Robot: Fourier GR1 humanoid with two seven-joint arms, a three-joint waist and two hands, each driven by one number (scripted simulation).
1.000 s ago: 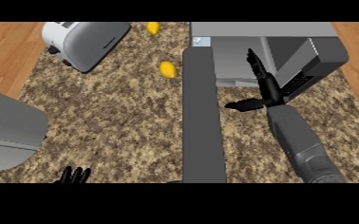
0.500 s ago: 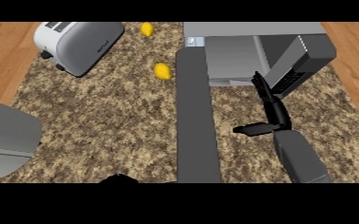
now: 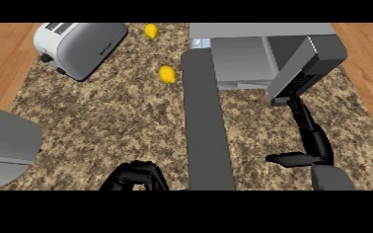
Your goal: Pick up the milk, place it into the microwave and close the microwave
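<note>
Though no milk shows, it is judged a light, stiff carton, best taken round its sides. Right hand (image 3: 315, 140): fingers (image 3: 302, 118) straight, empty, by the open microwave (image 3: 241, 61); left hand (image 3: 134, 175): relaxed, lower edge.

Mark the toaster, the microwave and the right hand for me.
toaster (image 3: 80, 47): head view, its grey side.
microwave (image 3: 255, 30): head view, its top panel.
right hand (image 3: 315, 139): head view, its straight fingers.
</note>
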